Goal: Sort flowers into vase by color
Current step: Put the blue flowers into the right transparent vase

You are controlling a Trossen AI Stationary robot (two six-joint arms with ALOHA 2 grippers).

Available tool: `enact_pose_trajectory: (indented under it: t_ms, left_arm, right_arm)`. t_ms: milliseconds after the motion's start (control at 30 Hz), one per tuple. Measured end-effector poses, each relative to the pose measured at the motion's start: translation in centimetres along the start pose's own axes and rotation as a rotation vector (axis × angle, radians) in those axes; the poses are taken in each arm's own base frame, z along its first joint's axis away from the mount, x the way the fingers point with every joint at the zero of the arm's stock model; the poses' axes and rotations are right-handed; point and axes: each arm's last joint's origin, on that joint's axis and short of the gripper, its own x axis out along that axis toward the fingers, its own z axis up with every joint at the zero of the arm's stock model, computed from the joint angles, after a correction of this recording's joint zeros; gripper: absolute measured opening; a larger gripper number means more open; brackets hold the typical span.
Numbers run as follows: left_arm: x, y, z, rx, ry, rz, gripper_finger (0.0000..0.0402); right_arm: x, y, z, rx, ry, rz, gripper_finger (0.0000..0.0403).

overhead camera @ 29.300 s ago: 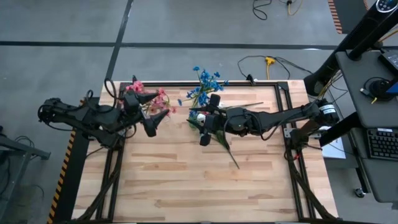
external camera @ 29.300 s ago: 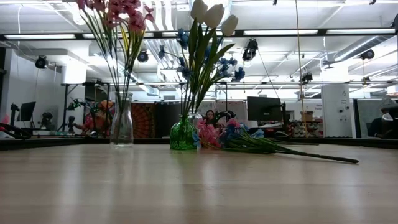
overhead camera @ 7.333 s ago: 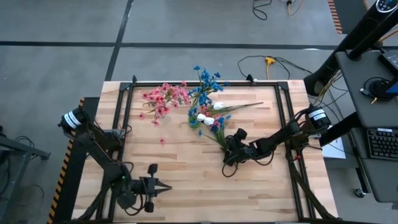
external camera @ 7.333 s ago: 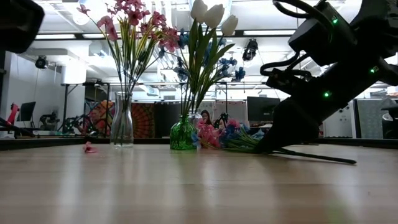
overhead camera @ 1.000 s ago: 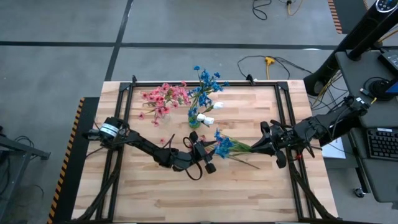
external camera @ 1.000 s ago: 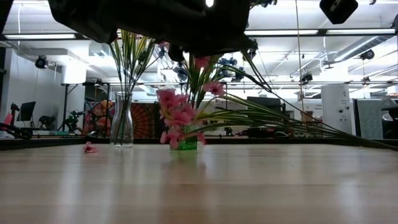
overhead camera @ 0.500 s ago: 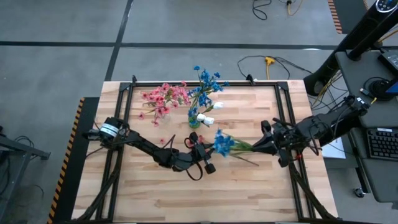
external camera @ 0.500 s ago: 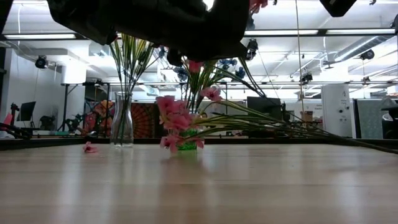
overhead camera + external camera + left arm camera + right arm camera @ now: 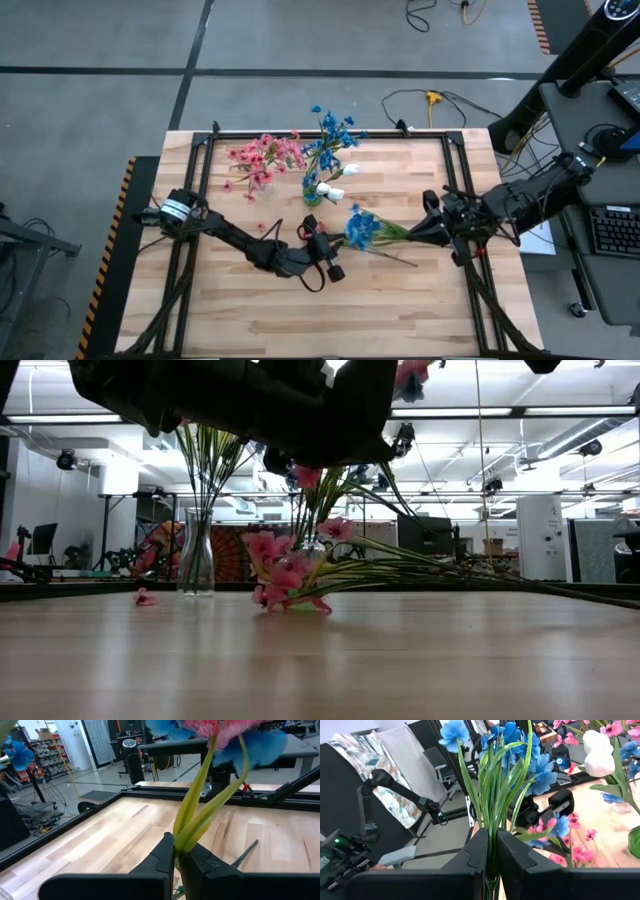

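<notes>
The left hand (image 9: 318, 243) reaches across the middle of the bench (image 9: 250, 310), clenched on the green stems of a pink sprig (image 9: 200, 812). In the left wrist view the two fingers (image 9: 162, 857) pinch those stems between them, and the pink blossom rises above.

The right hand (image 9: 428, 226) sits near the right edge of the bench, clamped on the stems of a blue bunch (image 9: 358, 228). The blossoms of that bunch point left, toward the left hand, and lie just beside it. In the right wrist view its fingers (image 9: 479, 851) close on a sheaf of green stalks, with blue blossoms above them.

In the low view, pink blossoms (image 9: 280, 572) hang low over the bench, with long stems running off to the right. The dark bulk of an arm fills the top of that view and hides the upper part of the flowers in the vases.

At the far side of the bench stand two vases. The clear glass vase (image 9: 196, 565), on the left, holds pink flowers (image 9: 262, 156). The green vase (image 9: 312, 197), to its right, is mostly hidden behind the pink blossoms in the low view; it carries blue flowers (image 9: 331, 130) and white tulips (image 9: 336, 184).

A single fallen pink blossom (image 9: 144, 598) lies on the bench near the glass vase.

The long stem (image 9: 395, 257) of the pink sprig reaches over the bench, just near of the blue bunch.
</notes>
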Motion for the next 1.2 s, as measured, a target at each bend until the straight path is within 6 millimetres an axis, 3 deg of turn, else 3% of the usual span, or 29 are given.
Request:
enact_pose_trajectory:
  t_ms: [600, 1200]
  left_arm:
    - [-0.1, -0.1, -0.2, 0.007, 0.011, -0.005, 0.0002]
    - [-0.2, -0.2, -0.1, 0.012, 0.009, 0.006, 0.0089]
  right_arm:
    - [-0.5, 0.5, 1.2, 0.012, -0.002, 0.001, 0.0028]
    - [-0.9, 1.0, 2.5, -0.017, -0.036, 0.016, 0.0028]
